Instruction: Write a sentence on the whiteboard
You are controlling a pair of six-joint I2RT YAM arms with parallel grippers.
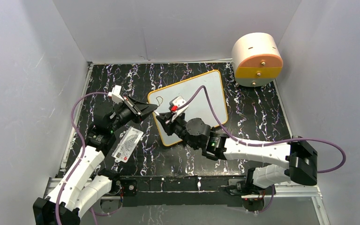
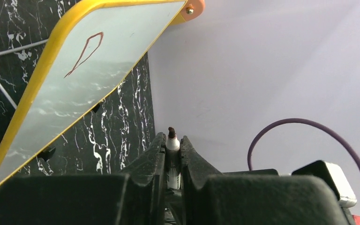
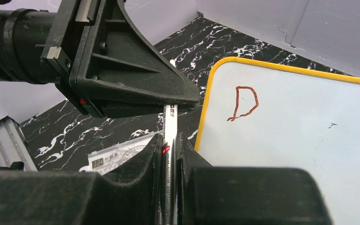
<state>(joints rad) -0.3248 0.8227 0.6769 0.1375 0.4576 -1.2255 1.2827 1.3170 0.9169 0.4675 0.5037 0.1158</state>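
One letter (image 3: 243,103) is all I see of the sentence so far: a reddish-brown capital D, slightly wobbly, near the far left corner of the whiteboard (image 1: 206,89). The whiteboard is white with rounded corners and a thin orange-yellow frame, and it sits skewed on the black marbled table (image 1: 258,117). Just off the whiteboard's left edge, both grippers meet on one marker (image 3: 169,119). My left gripper (image 2: 171,140) has its fingers pressed tight on the marker just below its dark tip. My right gripper (image 3: 169,140) is clamped on the barrel. A printed white card (image 1: 128,144) lies further left of the whiteboard, apart from it.
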